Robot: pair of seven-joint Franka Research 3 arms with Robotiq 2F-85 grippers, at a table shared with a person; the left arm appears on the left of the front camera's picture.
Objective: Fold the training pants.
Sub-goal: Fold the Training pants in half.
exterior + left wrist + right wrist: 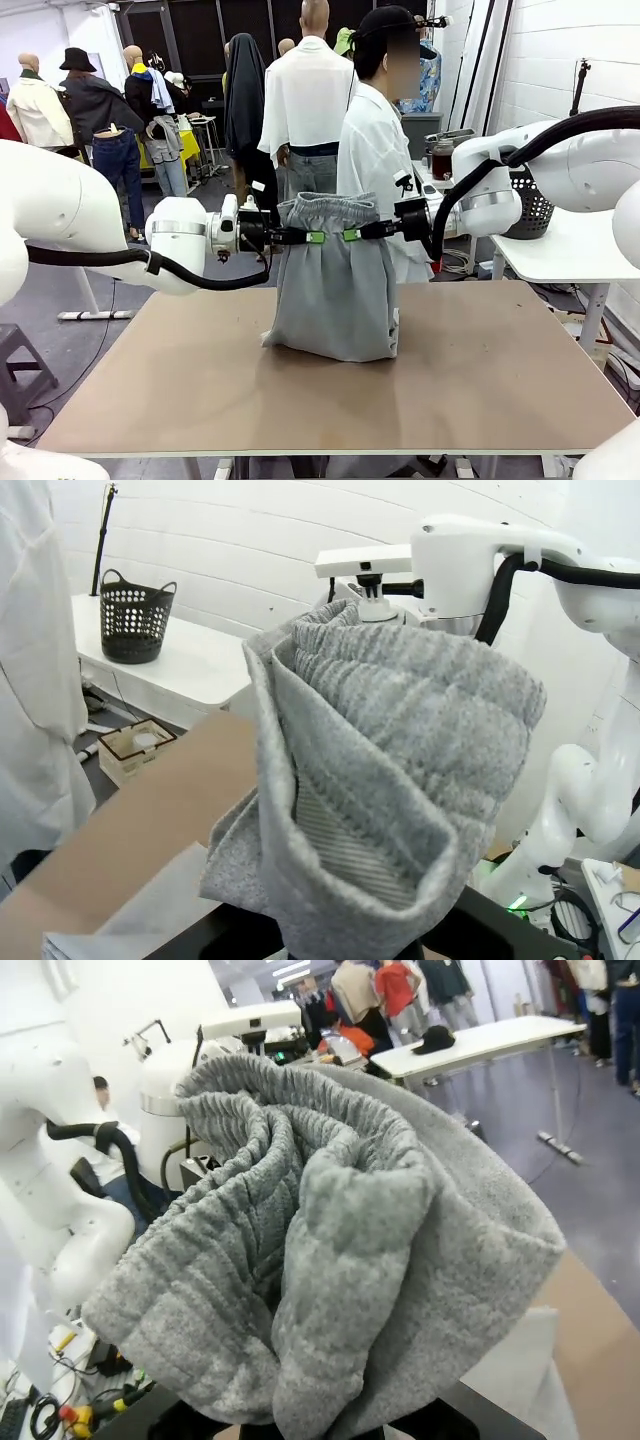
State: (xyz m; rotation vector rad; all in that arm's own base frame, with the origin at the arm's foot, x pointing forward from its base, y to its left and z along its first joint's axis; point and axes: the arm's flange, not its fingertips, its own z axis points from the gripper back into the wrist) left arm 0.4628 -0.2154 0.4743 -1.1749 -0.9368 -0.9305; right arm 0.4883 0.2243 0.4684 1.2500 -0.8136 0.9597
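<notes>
Above the brown tabletop point(480, 380) at mid-frame, left gripper point(312, 237) and right gripper point(352, 235) are clamping the light grey jersey training pants point(335, 290) by the waistband, which could slip free if tugged unevenly.

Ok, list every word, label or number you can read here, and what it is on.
None can be read.
The pants, held up by the left gripper and right gripper, bear no print.
The basket is bare too.
</notes>
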